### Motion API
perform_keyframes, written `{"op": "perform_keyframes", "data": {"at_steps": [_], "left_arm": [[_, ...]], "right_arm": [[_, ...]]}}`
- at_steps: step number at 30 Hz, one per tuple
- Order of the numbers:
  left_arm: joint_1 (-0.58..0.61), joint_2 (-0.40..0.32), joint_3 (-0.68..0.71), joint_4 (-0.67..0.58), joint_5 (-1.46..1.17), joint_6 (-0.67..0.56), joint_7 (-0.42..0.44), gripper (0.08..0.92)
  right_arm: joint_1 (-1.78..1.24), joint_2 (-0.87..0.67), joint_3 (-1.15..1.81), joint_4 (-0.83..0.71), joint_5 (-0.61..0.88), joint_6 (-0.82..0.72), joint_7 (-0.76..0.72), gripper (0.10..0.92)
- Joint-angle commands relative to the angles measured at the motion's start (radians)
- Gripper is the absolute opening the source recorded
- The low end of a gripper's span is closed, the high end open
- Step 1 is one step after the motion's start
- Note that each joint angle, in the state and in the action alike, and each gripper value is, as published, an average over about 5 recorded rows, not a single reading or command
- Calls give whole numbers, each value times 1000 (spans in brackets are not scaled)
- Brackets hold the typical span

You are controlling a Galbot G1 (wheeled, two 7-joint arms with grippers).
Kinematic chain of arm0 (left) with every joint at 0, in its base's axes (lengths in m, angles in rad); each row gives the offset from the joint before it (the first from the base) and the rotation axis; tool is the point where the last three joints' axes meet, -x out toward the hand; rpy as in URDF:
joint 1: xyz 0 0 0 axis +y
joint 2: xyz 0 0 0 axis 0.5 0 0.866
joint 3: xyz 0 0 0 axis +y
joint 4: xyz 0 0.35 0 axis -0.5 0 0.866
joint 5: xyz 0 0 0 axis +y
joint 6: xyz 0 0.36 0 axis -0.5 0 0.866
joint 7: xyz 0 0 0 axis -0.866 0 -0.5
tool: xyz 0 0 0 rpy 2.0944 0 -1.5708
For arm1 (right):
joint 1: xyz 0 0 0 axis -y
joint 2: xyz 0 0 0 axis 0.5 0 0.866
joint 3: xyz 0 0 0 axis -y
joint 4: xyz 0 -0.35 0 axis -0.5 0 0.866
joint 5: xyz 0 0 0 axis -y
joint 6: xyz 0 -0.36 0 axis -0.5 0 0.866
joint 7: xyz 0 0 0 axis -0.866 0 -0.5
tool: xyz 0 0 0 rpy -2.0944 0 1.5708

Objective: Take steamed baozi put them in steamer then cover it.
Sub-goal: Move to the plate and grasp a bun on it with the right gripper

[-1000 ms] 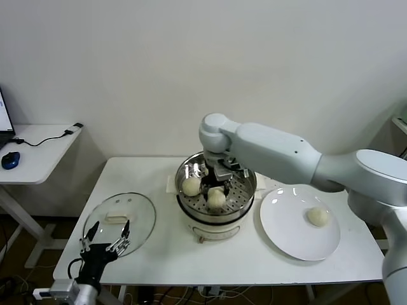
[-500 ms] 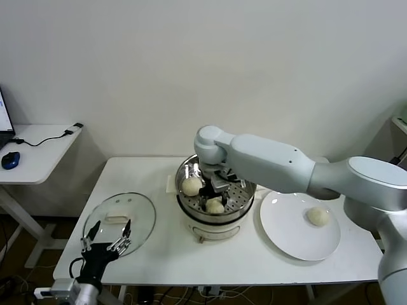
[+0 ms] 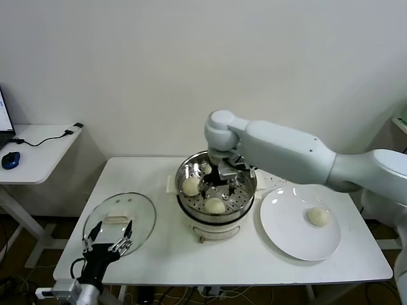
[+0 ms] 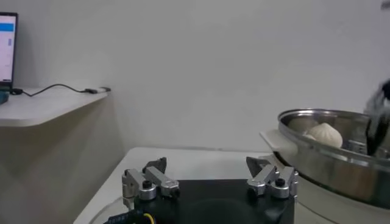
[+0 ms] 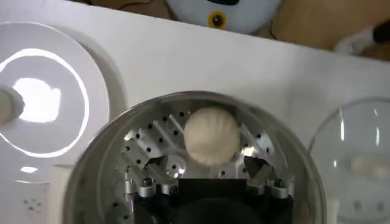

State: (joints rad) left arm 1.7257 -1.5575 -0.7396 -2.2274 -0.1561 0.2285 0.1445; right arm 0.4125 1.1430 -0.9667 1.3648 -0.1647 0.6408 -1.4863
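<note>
The steel steamer [image 3: 243, 193] stands mid-table on its white pot base. Three baozi lie inside it, one at the left [image 3: 191, 185], one at the front and one at the back. My right gripper [image 3: 220, 183] hovers over the basket, open, with nothing between its fingers. In the right wrist view the front baozi [image 5: 211, 135] rests on the perforated floor just beyond the open right gripper [image 5: 205, 164]. Another baozi [image 3: 318, 216] sits on the white plate [image 3: 286, 229]. The glass cover [image 3: 137, 213] lies flat at the table's left. My left gripper [image 3: 107, 240] waits open by its near edge.
The plate [image 5: 55, 79] lies right of the steamer [image 5: 103, 152], and the cover [image 5: 359, 140] lies on its other side. A side desk [image 3: 38, 152] with a blue mouse stands far left. The left wrist view shows the steamer's rim [image 4: 317, 149] and a baozi [image 4: 325, 134] ahead.
The right gripper lowered a baozi to the front of the steamer floor, opened and let it go, then rose a little. The left arm has not moved.
</note>
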Motion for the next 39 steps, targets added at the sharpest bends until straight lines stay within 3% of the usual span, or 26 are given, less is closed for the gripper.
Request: {"op": "perform_keyframes", "data": {"at_steps": [1,6,12,24,39], "left_arm": [[2,3,5,0,1,6,10,823],[2,10,18,0,-2,-6,8,823],[2,11,32,1,-13,-11,5,823],[38,21,22,5,-34,-5,17,823],[61,16,17,11,-25,-1,22,823]], "right_arm": [[106,-276,116,106,162,-550,-32,823],[41,-465,177,140,201,-927,-1,823],[-134,-582,325,71,82,-1020,-7,823],[-526,-540,593,-123,-182,-877,26,823],[-660,-348,731,-353,-326,-668,82,823]]}}
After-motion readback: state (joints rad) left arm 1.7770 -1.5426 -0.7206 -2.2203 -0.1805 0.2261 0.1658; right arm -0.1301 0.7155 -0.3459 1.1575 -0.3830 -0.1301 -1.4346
